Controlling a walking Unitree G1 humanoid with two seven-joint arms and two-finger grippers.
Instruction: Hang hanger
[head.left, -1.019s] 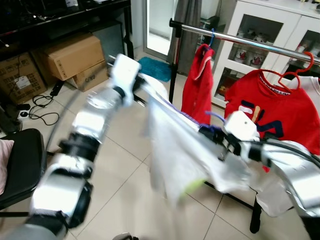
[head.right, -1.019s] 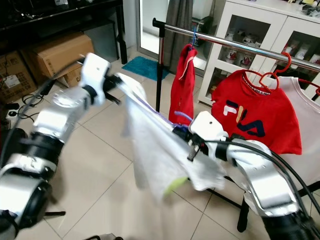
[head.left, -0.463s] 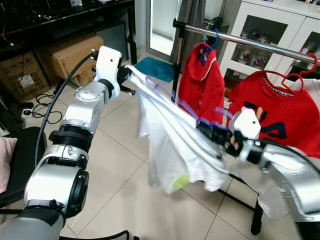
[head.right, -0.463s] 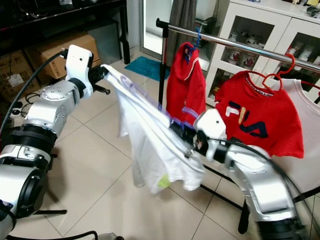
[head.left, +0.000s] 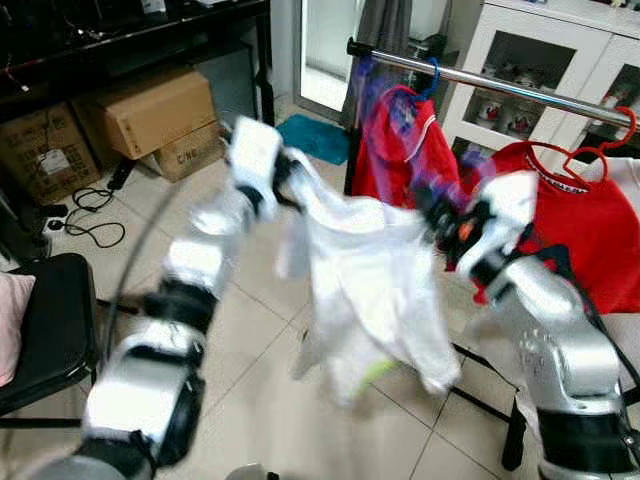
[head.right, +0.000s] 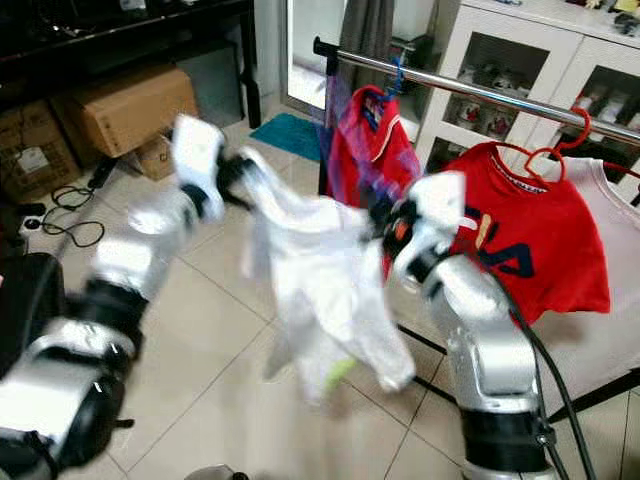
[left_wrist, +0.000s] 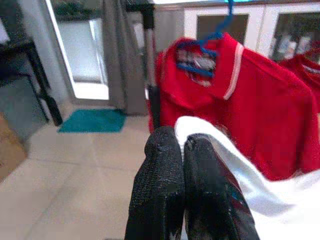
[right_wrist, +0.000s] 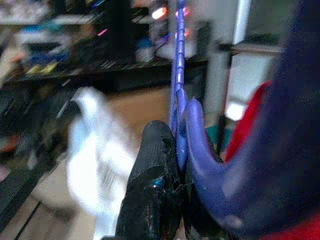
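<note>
Left eye view: both arms are raised in front of the rail (head.left: 520, 88), blurred, with a white shirt (head.left: 372, 285) hanging from the left one.
Hanger: a purple hanger (right_wrist: 178, 75) is free of the white shirt; in the head views it is a faint purple smear above the shirt, near the rail's left end.
Right gripper (right_wrist: 172, 150): its fingers (right_wrist: 155, 165) are pressed together on the hanger's thin purple bar, which runs straight up out of the fingertips; the hanger's broad curved part sits right against them on one side.
Left gripper (left_wrist: 182, 145): its fingers (left_wrist: 160, 170) are closed tight, side by side, pinching the edge of the white shirt, which trails away from the tips.
Shirt: it hangs from the left gripper (head.left: 285, 180) alone, its lower hem loose above the floor (head.left: 250, 400).
Rail: a metal bar on a black post, just behind the shirt; the hanger is held below and in front of it, and whether it touches the bar I cannot tell.
On the rail: a red polo (left_wrist: 240, 85) on a blue hanger (left_wrist: 210, 45) near the post, and a red tee (head.right: 520, 240) with a printed logo on a red hanger (head.right: 570, 130) further right.
Around: cardboard boxes (head.left: 150, 120) at the left, a white cabinet (head.left: 560, 60) behind the rail, a teal mat (head.left: 315, 135) on the tiles.
</note>
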